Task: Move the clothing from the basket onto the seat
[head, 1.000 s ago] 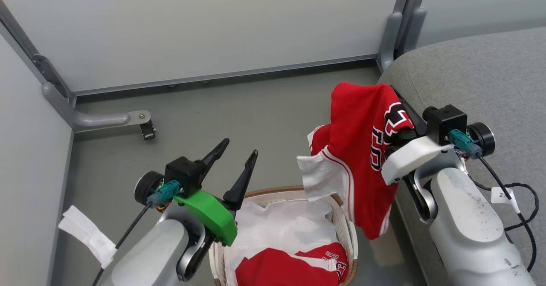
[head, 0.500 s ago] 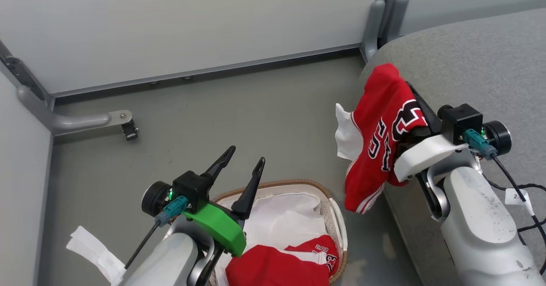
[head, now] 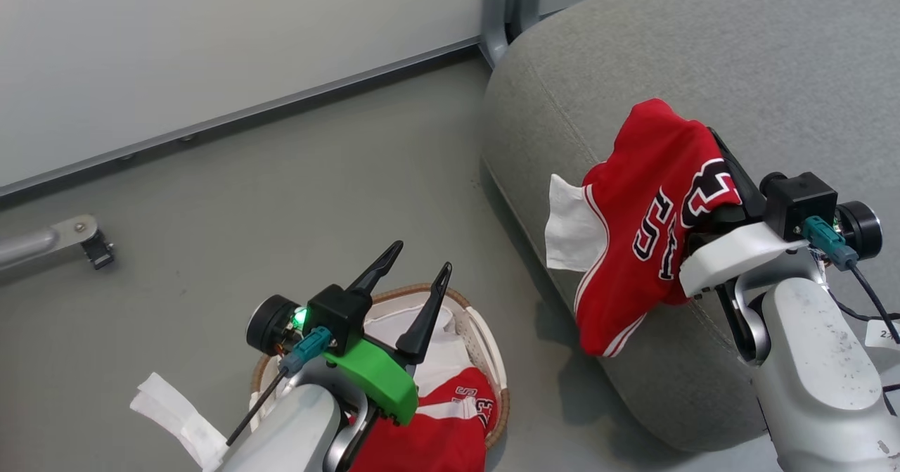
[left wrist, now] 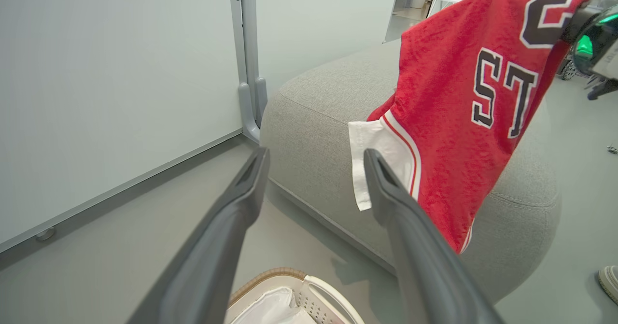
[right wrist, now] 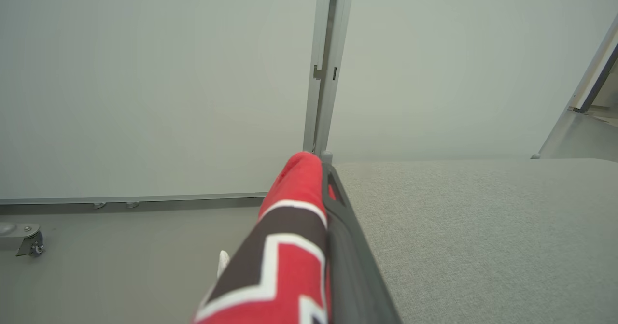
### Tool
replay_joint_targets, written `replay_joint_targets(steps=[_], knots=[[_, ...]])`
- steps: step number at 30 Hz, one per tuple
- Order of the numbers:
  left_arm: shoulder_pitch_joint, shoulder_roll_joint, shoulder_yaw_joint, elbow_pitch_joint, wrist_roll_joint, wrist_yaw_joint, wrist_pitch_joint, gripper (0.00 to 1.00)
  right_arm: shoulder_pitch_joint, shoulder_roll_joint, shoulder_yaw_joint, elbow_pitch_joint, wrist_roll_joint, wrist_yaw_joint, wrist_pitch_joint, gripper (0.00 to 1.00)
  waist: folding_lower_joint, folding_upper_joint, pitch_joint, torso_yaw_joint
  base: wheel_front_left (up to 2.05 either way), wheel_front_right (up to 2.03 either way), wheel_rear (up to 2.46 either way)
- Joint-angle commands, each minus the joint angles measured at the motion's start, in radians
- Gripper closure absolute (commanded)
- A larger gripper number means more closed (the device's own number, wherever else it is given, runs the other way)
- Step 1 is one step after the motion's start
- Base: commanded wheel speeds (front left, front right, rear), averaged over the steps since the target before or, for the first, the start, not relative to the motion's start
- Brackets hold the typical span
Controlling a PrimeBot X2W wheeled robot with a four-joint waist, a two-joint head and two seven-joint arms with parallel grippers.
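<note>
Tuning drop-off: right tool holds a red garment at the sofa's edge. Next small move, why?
Probably carry the right tool farther over the sofa cushion before opening: the red sports garment hangs at the cushion's rounded edge, so a release here would likely slide off.

Your left gripper [head: 422, 255]: fingers spread wide, pointing up and away, holding nothing | your right gripper [right wrist: 326, 169]: fingers pressed together, pinching a red garment [head: 647, 198] | left forearm [head: 281, 430] low at lower left, right forearm [head: 815, 359] at lower right
</note>
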Motion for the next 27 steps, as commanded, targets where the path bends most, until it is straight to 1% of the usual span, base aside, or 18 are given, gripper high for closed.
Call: replay_joint_targets(steps=[1, 4, 7, 11, 14, 17, 22, 27], knots=[[-0.021, 0.004, 0.003, 0.001, 0.013, -0.005, -0.001, 0.0, 0.014, 0.003, -0.003, -0.007, -0.006, -0.001, -0.005, 1.0, 0.0, -0.0001, 0.052, -0.088, 0.0, 0.0, 0.0], [-0.024, 0.002, 0.0, 0.006, 0.023, -0.007, -0.001, 0.0, 0.014, 0.005, -0.009, -0.011, -0.005, -0.001, -0.005, 1.0, 0.0, -0.0001, 0.068, -0.111, 0.0, 0.0, 0.0], [-0.032, 0.0, -0.005, 0.009, 0.028, -0.007, -0.001, 0.0, 0.016, 0.005, -0.013, -0.01, -0.003, -0.001, -0.005, 1.0, 0.0, -0.0001, 0.08, -0.118, 0.0, 0.0, 0.0], [-0.042, -0.004, -0.007, 0.002, 0.032, -0.007, -0.001, 0.0, 0.005, -0.013, -0.016, -0.008, -0.009, -0.001, -0.005, 1.0, 0.0, -0.0001, 0.097, -0.106, 0.0, 0.0, 0.0], [-0.052, 0.0, -0.014, -0.004, 0.033, -0.007, -0.001, 0.0, -0.025, -0.034, -0.016, -0.008, -0.013, -0.001, -0.005, 1.0, 0.0, -0.0001, 0.117, -0.082, 0.0, 0.0, 0.0], [-0.072, 0.004, -0.023, -0.01, 0.037, -0.007, -0.001, 0.0, -0.072, -0.071, -0.019, -0.003, -0.019, -0.001, -0.005, 1.0, 0.0, -0.0001, 0.144, -0.048, 0.0, 0.0, 0.0], [-0.107, -0.002, -0.033, -0.026, 0.041, -0.007, -0.001, 0.0, -0.206, -0.149, -0.032, 0.021, -0.018, -0.001, -0.005, 1.0, 0.0, -0.0001, 0.202, 0.023, 0.0, 0.0, 0.0], [-0.146, -0.016, -0.043, -0.046, 0.045, -0.007, -0.001, 0.0, -0.369, -0.276, -0.041, 0.076, -0.041, -0.001, -0.005, 1.0, 0.0, -0.0001, 0.263, 0.105, 0.0, 0.0, 0.0]])
